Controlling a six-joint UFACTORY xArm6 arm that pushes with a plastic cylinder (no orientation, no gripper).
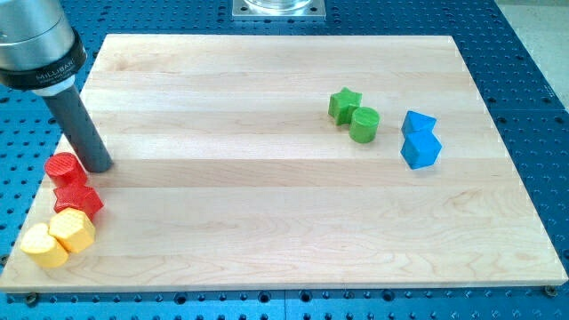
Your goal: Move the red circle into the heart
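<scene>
The tip (98, 165) is sitting just right of the red circle (65, 167). No hand is showing. The circle is looking light and rigid; I think pushing its top side is sending it toward the yellow heart (44, 246).

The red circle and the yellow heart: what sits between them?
In the camera view, a red block and a yellow block sit between the red circle and the yellow heart.

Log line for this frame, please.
my tip: just right of red circle | yellow heart: bottom-left corner, apart from circle | red star, yellow hexagon between | status: not yet moved
</scene>
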